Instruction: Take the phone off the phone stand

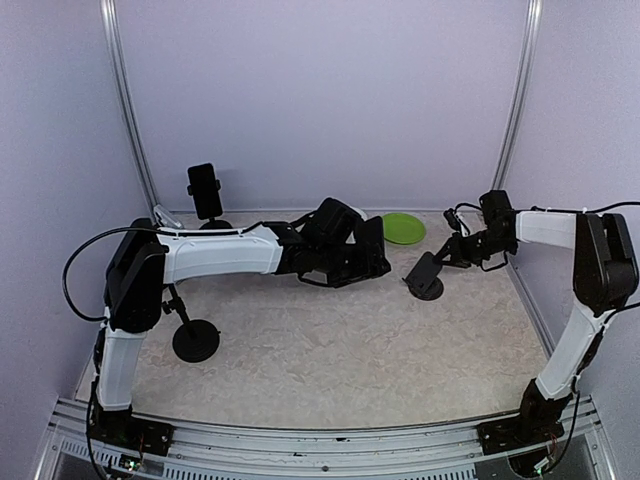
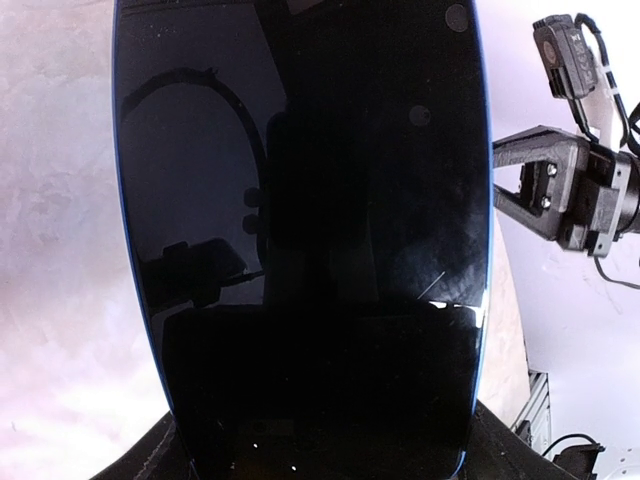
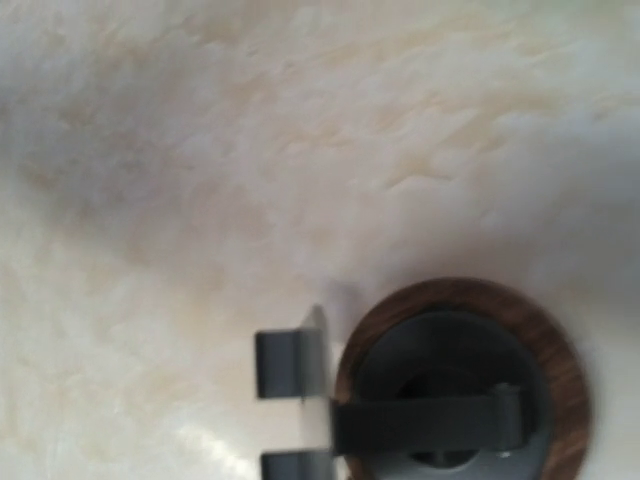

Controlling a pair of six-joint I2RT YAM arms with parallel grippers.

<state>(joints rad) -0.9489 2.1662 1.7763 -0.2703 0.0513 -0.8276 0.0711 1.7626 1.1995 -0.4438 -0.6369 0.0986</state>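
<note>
The phone (image 2: 300, 230), a black screen with a thin blue edge, fills the left wrist view. From above it shows as a dark slab (image 1: 372, 252) in my left gripper (image 1: 345, 258), which is shut on it and holds it over the table, left of the stand. The phone stand (image 1: 424, 275), with a round wood-rimmed base (image 3: 560, 370) and grey hooks (image 3: 290, 362), stands bare at mid-right. My right gripper (image 1: 458, 250) is right by the stand's top; its fingers are partly hidden, so its state is unclear.
A green plate (image 1: 403, 228) lies at the back, between the two grippers. A second phone on a stand (image 1: 205, 190) is at the back left. A black round-based stand (image 1: 195, 340) is at the front left. The table's right edge is near the right arm.
</note>
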